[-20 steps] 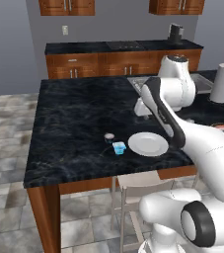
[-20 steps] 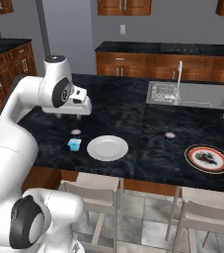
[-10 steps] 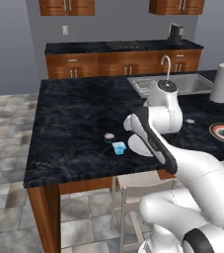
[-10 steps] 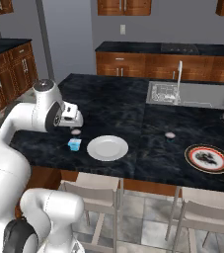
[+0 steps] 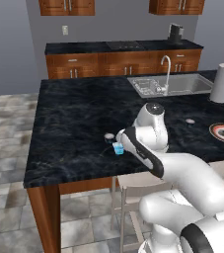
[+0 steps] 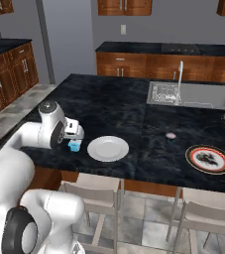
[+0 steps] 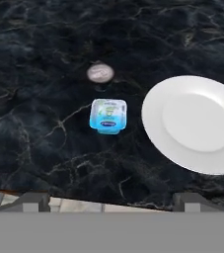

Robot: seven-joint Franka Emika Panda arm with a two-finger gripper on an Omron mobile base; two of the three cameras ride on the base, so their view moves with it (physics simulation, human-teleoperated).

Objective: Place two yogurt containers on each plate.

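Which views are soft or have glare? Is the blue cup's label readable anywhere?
Hand view: sharpest; blue cup has a visible label, text illegible; white plate evenly lit, no glare. Left base view: soft, cup a small blur beside the arm. Right base view: soft, flat lighting.

Glossy black marble-look counter [image 7: 44, 148]; smooth matt white plate [image 7: 197, 123]; translucent blue plastic yogurt cup [image 7: 108, 116], wood cabinets [image 6: 134, 64]

Light is even and soft, with no clear source. The black marble counter [image 7: 44, 128] shows faint pale sheen, no hard glare. The white plate [image 7: 197, 123] is the brightest patch, at 3 o'clock in the hand view. Shadows are weak. All views are slightly blurred and low in detail.
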